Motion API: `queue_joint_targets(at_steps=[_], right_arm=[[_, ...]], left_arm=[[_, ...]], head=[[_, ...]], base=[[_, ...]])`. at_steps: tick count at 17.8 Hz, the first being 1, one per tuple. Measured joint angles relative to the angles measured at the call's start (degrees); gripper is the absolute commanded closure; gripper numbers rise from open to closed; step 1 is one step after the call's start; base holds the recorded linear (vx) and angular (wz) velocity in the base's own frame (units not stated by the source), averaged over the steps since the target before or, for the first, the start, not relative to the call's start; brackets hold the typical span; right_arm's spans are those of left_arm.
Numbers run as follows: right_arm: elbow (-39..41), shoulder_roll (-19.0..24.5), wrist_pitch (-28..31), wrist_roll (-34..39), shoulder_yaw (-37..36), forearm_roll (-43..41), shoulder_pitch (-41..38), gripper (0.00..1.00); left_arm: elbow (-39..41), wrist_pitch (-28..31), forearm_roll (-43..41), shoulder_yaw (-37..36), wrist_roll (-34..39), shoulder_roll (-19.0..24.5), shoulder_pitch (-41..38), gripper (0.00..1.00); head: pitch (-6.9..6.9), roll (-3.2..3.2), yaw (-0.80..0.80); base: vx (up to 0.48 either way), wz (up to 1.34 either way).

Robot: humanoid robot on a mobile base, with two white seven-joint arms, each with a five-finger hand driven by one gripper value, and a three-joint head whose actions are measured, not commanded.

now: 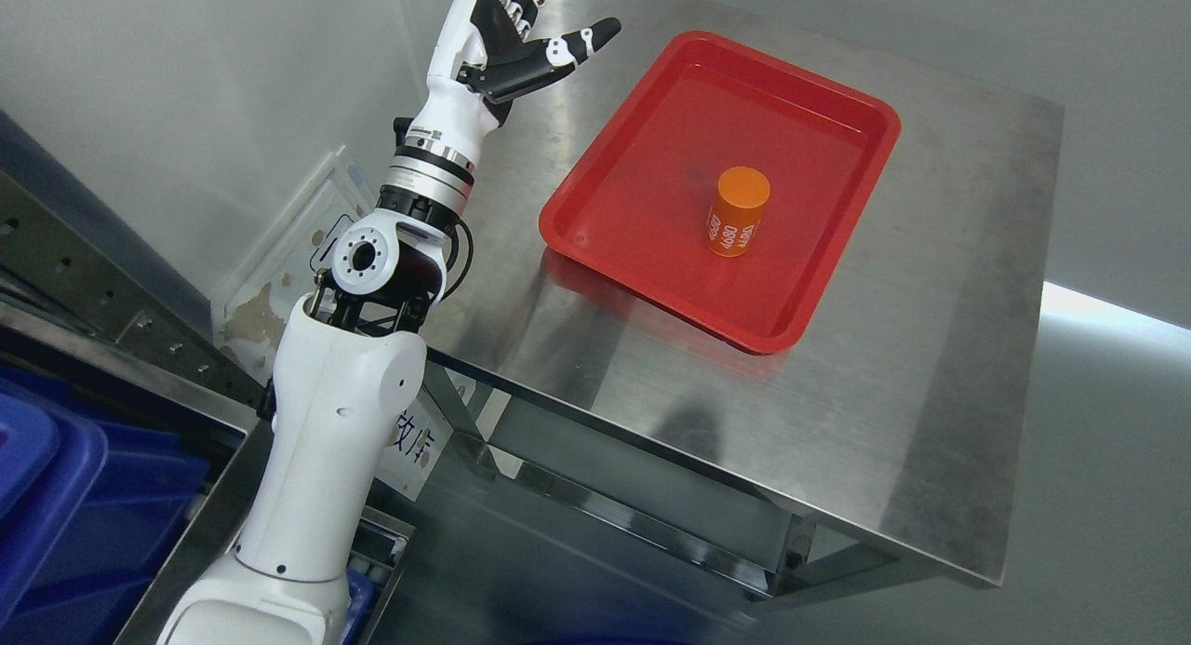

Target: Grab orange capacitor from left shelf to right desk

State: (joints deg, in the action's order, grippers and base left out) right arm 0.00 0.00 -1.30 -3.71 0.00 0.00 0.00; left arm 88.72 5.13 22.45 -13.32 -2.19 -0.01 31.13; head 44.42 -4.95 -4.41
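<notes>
The small orange cylindrical capacitor (739, 211) w/ white print stands upright inside the shallow red plastic tray (605, 238), roughly mid-tray, touching nothing else. Tray sits on the brushed stainless-steel desk (930, 366), toward its far side. The white-and-black robot left hand (507, 31) is raised over the desk's far-left corner, well apart from the tray's left edge, fingers spread wide, thumb pointing toward the tray, holding nothing. White forearm comes up from bottom left. Blue plastic bins (65, 496) sit lower left on the grey metal shelf (112, 319).
</notes>
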Motion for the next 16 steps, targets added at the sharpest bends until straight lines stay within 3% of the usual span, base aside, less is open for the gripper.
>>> queue_joint_targets(at_steps=[2,5,12,16], right_arm=[[0.00,0.00,0.00,0.00,0.00,0.00,0.00,0.00],[0.00,0.00,0.00,0.00,0.00,0.00,0.00,0.00],[0.00,0.00,0.00,0.00,0.00,0.00,0.00,0.00],[0.00,0.00,0.00,0.00,0.00,0.00,0.00,0.00]], left_arm=[[1.92,5.53,0.81,2.56,0.07,0.00,-0.85,0.00],[4.01,8.29,1.55,5.35,-0.39,0.00,-1.86,0.00],[7.10,6.41,2.20,9.47,-2.62,0.00,-7.19,0.00],[8.09,3.79,2.24,10.16,1.34,0.00,-9.51,0.00]], head=[[0.00,0.00,0.00],[0.00,0.00,0.00],[0.00,0.00,0.00],[0.00,0.00,0.00]], base=[[0.000,0.00],[0.000,0.00],[0.000,0.00],[0.000,0.00]])
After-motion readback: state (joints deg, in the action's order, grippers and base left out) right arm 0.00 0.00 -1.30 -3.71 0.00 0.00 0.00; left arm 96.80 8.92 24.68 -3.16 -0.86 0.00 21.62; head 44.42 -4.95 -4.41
